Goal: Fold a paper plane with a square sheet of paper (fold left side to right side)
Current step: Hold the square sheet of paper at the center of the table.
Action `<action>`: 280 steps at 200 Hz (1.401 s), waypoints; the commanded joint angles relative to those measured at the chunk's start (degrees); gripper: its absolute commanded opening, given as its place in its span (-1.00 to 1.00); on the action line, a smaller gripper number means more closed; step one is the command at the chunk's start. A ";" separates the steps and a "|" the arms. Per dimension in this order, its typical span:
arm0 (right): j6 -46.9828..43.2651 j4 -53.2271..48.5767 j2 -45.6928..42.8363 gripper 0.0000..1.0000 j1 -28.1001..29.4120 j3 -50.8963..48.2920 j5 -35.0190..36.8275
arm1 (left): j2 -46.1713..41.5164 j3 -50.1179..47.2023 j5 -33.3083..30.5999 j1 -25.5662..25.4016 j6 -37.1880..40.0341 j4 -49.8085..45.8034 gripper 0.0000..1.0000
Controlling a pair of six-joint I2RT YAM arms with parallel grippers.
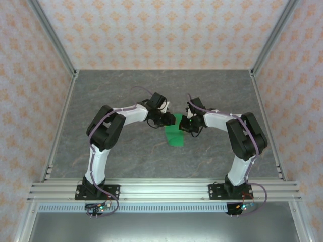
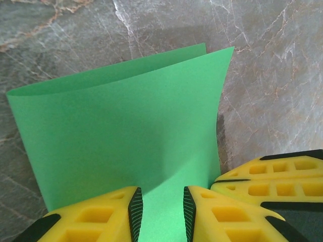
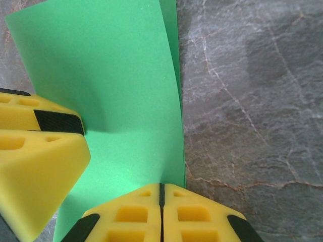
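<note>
Green and thin, the square sheet of paper (image 1: 176,135) lies folded in half at the middle of the grey marbled tabletop (image 1: 121,96), and both my arms bend in to meet over its far end. From above, each arm rises from its base, elbows out to its own side, and turns its forearm inward. The left gripper (image 1: 165,120) and right gripper (image 1: 185,125) sit near each other. On the left wrist camera, the left gripper (image 2: 161,201) has its fingers (image 2: 135,206) spread, the paper (image 2: 126,136) showing in the gap between them. On the right wrist camera, the right gripper (image 3: 161,194) is pressed together at the paper's (image 3: 126,91) edge; I cannot tell whether it pinches a layer. The folded strip's long axis runs away from the bases, slightly tilted, with the top layer bowed and its free edge just off the lower one.
</note>
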 commanded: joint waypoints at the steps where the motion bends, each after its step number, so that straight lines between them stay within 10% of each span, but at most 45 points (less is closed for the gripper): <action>1: -1.23 -1.75 -2.75 -0.86 -1.04 0.58 0.34 | 1.04 -2.54 -4.07 -1.62 1.44 -4.23 -0.36; 280: -0.96 -7.12 15.30 -0.87 -2.34 16.18 2.79 | -4.70 -7.77 -3.47 -3.84 2.73 -3.97 -0.36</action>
